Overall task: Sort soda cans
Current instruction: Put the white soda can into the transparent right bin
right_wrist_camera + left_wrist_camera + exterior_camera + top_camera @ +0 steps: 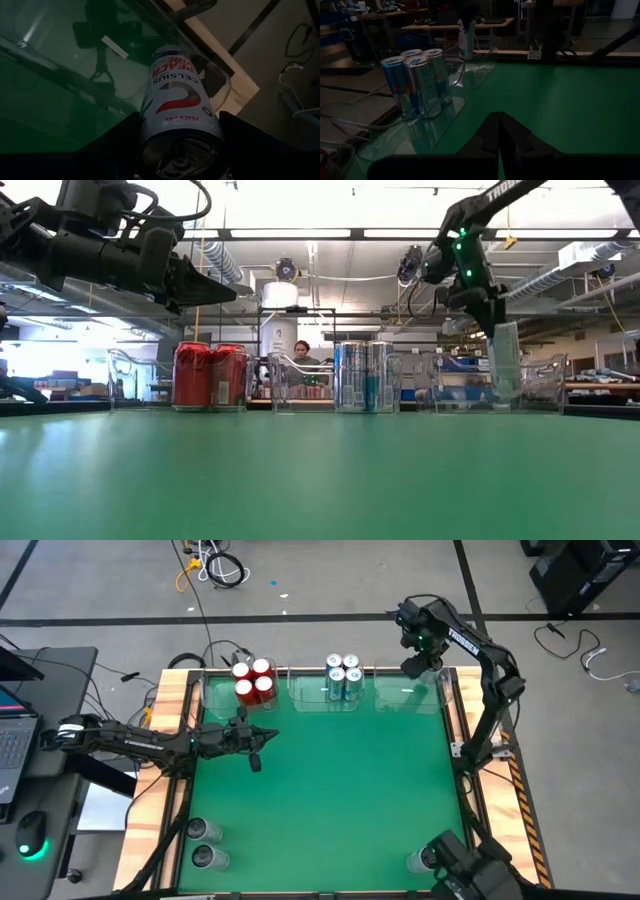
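My right gripper (420, 664) hangs over the clear right-hand bin (410, 698) at the table's far edge, shut on a white soda can with red print (175, 100). Red soda cans (252, 680) stand in the left bin, blue-and-silver ones (343, 677) in the middle bin. Two grey cans (207, 843) stand upright on the green mat at the near left, and one (425, 860) at the near right. My left gripper (255, 745) floats shut and empty above the mat, in front of the left bin. My right gripper pinches the white can's side wall near its top end (150, 132) between its two fingers (117, 137), one on each side. The fingers come from above, pointing steeply down, along the can. The can (505, 360) hangs upright below them, its lower end between the bin's walls.
Three clear bins line the far edge, inside a raised wooden frame (465, 730). The middle of the green mat (330, 790) is open room. The right arm's base (459, 770) stands about midway along the right edge. A person (301, 352) sits in the room behind the table.
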Controlling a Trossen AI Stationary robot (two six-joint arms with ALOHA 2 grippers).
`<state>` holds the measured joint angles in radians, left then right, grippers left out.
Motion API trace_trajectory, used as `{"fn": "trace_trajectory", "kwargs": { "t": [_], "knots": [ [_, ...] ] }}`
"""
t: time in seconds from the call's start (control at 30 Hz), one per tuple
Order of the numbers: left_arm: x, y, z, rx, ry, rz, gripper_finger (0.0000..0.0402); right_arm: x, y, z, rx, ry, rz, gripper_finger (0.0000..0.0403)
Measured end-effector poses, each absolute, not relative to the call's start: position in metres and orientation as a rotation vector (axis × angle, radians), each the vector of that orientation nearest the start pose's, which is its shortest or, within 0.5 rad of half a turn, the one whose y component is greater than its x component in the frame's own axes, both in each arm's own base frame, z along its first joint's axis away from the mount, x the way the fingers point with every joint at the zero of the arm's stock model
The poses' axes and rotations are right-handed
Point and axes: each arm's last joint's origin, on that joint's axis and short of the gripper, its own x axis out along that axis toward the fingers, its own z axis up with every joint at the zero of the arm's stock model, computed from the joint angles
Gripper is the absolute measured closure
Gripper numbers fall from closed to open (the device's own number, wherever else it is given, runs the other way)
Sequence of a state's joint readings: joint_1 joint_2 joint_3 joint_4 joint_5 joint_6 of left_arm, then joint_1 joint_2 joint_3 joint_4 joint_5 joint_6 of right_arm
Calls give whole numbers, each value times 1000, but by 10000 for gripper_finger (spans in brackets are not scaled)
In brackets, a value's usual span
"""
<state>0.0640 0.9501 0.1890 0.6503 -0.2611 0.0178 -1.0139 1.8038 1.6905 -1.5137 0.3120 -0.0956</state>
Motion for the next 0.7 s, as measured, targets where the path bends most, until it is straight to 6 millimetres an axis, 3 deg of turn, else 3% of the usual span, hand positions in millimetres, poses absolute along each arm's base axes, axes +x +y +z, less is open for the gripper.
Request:
{"fn": "trace_trajectory", "kwargs": {
  "t": [0.2, 0.5, 0.7],
  "knots": [
    [179, 19, 182, 26, 116, 324, 396, 161, -294, 284, 549, 1693, -900, 180],
    [179, 19, 182, 25, 119, 324, 396, 157, -299, 283, 560, 1665, -912, 179],
    [179, 19, 180, 8, 136, 325, 396, 156, -305, 283, 557, 1609, -972, 146]
  ]
}}
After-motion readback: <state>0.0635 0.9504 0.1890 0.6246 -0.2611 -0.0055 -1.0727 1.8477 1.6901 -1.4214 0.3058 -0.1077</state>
